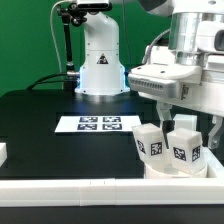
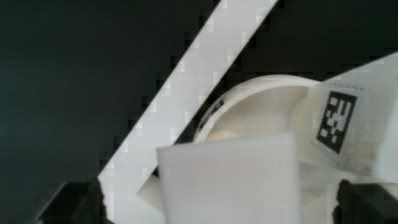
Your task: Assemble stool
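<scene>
White border rail runs across the front of the exterior view, nearest the camera, with a second short piece of rail at that view's left edge. Just behind the front rail, toward the exterior view's right, sits the stool's round seat disc, lying on the black desk. Three small leg blocks stand upright on it, close together: one toward the exterior view's left, one in front, and one behind them, partly hidden. Each front face carries a black-and-white square tag.

Directly above the blocks hangs the claw, with the arm's white wrist housing over it. Its dark fingers point down toward the block tops, but whether they touch or hold anything cannot be told from this view, nor how far apart they stand.

Farther back, near the middle of the desk, the marker board lies flat with its tags facing up, well apart from the stool parts. Behind it rises the white robot base against a green backdrop.

The wrist view is close and blurred: a leg block fills the near part, a tagged block face shows beside it, the curved seat disc lies behind, and a rail crosses diagonally over the dark desk.
</scene>
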`<state>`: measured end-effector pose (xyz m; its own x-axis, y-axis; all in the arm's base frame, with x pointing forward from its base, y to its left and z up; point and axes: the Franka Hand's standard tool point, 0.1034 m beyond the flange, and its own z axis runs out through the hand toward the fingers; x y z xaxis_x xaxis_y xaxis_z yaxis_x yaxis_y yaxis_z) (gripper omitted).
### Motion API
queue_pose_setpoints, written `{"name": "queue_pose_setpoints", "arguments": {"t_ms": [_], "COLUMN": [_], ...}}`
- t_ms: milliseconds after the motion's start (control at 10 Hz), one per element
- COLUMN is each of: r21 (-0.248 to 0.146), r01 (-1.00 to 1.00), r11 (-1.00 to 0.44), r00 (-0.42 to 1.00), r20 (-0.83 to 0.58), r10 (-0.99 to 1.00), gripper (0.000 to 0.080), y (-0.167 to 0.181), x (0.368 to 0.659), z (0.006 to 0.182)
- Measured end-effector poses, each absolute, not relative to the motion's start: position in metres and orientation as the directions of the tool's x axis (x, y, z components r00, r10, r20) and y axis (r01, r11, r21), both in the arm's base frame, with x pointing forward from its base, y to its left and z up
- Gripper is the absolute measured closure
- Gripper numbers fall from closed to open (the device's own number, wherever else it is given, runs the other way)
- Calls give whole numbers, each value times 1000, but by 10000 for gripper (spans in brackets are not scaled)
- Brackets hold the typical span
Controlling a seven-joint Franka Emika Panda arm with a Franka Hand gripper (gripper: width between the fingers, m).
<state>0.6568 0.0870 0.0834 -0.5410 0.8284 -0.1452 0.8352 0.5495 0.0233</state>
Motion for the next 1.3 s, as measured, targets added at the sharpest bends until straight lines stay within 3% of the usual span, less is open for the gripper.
{"name": "queue_pose_setpoints", "arguments": {"t_ms": [100,300,800,1300], "r21": [24,23,30,58], "r01": [837,838,893,973], "r11": [547,545,448,-222], "r00": [-539,-537,-440,227], "r20": [-145,-145,-140,-105], "r10": [830,831,887,968], "gripper": [165,462,462,461], "y": [87,86,84,86], "x": [657,657,656,649], "z": [83,83,83,82]}}
